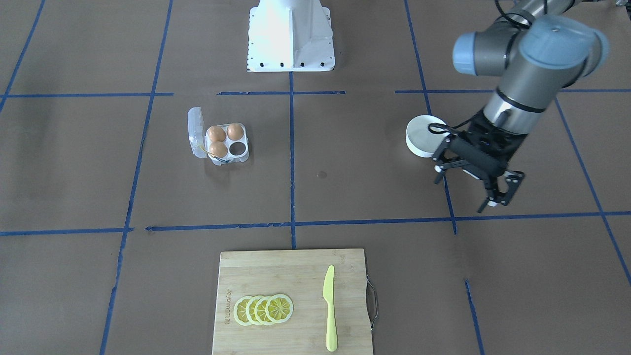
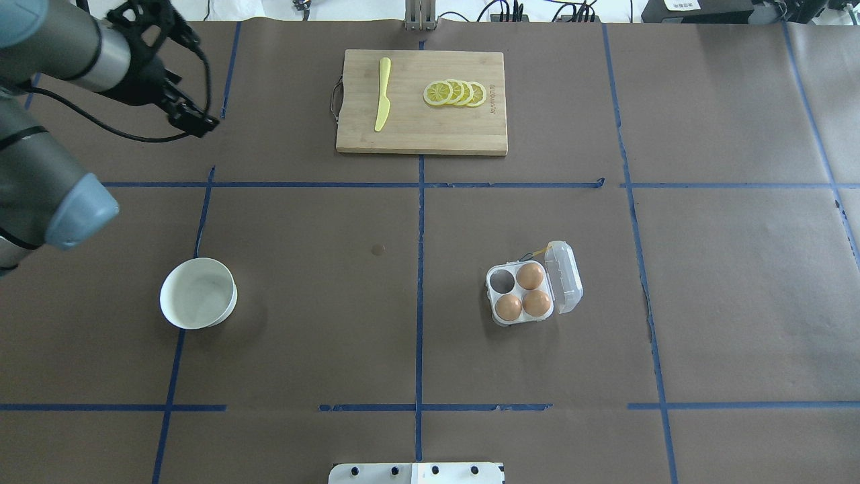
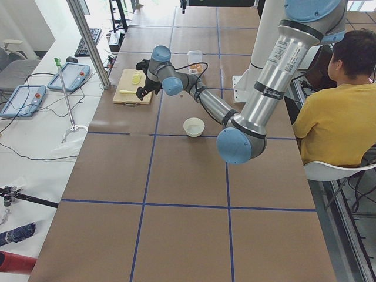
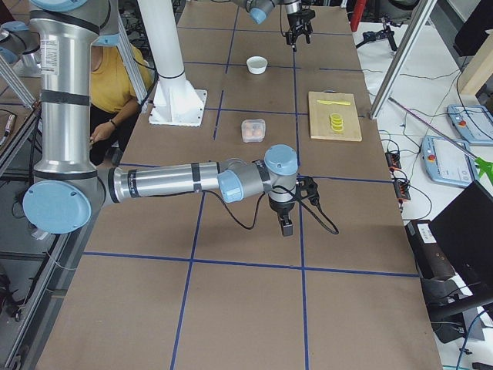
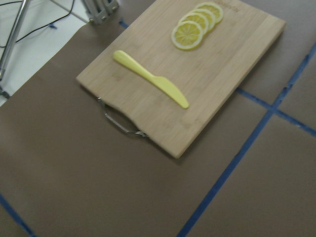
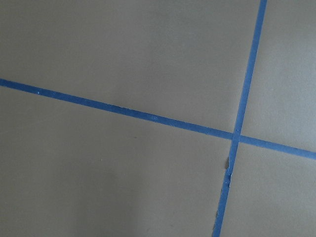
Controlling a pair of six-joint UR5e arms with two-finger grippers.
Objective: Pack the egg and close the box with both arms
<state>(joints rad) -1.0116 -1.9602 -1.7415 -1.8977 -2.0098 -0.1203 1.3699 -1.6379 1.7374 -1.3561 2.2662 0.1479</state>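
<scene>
"Three eggs (image 2: 530,275) sit in the box (image 2: 492,294) already, one to a cup. Where is a fourth?"

"I can't find one loose. The bowl (image 2: 198,294) at lower left of the overhead frame looks bare inside, and nothing egg-shaped lies on the worktop (image 2: 302,349). The empty cup (image 2: 501,279) is the tray's upper-left one in that frame, on the side toward the centre tape."

"And the lid (image 2: 566,277)?"

"Open, folded back off the tray's right edge in the overhead view. The hinge runs roughly top to bottom of the frame, a little slanted. I'd say closing it means swinging it leftward over the eggs."

"Which arm is placed for that?"

"The box is right of centre in the overhead frame, in the right arm's half. The left pincer (image 1: 464,186) hangs with fingers spread and nothing between them, at that frame's upper left. The box lies well apart from it, down and to the right across the centre tape. The right pincer (image 4: 286,226) shows best in the right-side view, below the box in that picture, over bare paper. I cannot tell whether it is spread or closed. I'd judge it the nearer one, and it is on the lid's side."
</scene>
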